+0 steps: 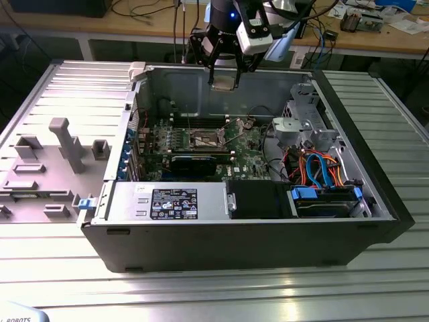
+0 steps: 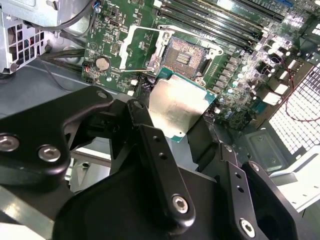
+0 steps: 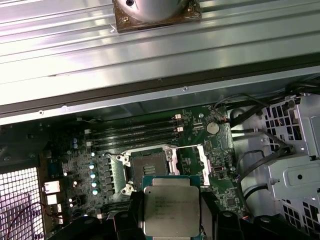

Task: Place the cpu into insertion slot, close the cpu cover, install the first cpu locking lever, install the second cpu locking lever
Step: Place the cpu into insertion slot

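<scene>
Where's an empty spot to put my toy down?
On the ribbed metal table between the computer case and the camera, or on the exterior view's right. Inside is crowded: green board, cables. The jaws hold the chip.

You are holding the cpu point(image 3: 170, 206), a flat square chip with a silvery-grey top, clamped at two opposite edges inside the gripper point(image 3: 171, 222). The insertion slot point(image 3: 148, 166) is lying well below the gripper, its dark centre showing uncovered. The cpu cover point(image 3: 204, 164) is sitting swung open beside that slot.
</scene>
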